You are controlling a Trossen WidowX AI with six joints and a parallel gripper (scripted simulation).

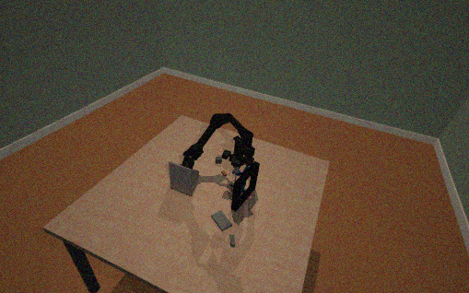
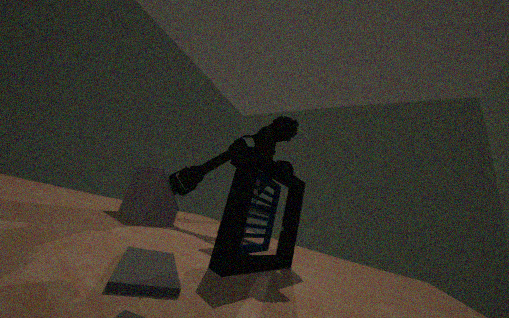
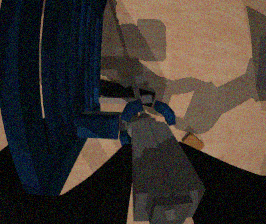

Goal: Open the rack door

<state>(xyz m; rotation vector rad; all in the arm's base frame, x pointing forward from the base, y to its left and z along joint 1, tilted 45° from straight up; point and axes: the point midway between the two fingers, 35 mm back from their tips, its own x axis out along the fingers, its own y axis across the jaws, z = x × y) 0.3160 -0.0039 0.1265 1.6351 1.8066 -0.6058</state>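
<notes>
The black rack frame point(image 1: 256, 174) point(image 2: 224, 227) stands upright on the table. The blue slatted door point(image 2: 272, 226) point(image 3: 19, 100) is swung partly open, with a gap between its edge and one frame post in the exterior view. It fills the left of the wrist view. The grey upright handle point(image 3: 156, 150) runs toward the wrist camera, with blue curved parts around its far end. My gripper point(image 3: 152, 149) is shut on the handle, a dark finger on each side. The fingertips are hard to make out in the top and exterior views. The handle's exact turn is hard to judge.
A grey upright panel point(image 1: 183, 180) point(image 2: 149, 202) stands beside the arm's base. A flat grey slab point(image 1: 221, 220) point(image 2: 144, 265) and a small grey block point(image 1: 232, 240) lie before the rack. A small orange block point(image 1: 224, 173) point(image 3: 193, 141) and a dark cube point(image 1: 218, 159) lie near the door.
</notes>
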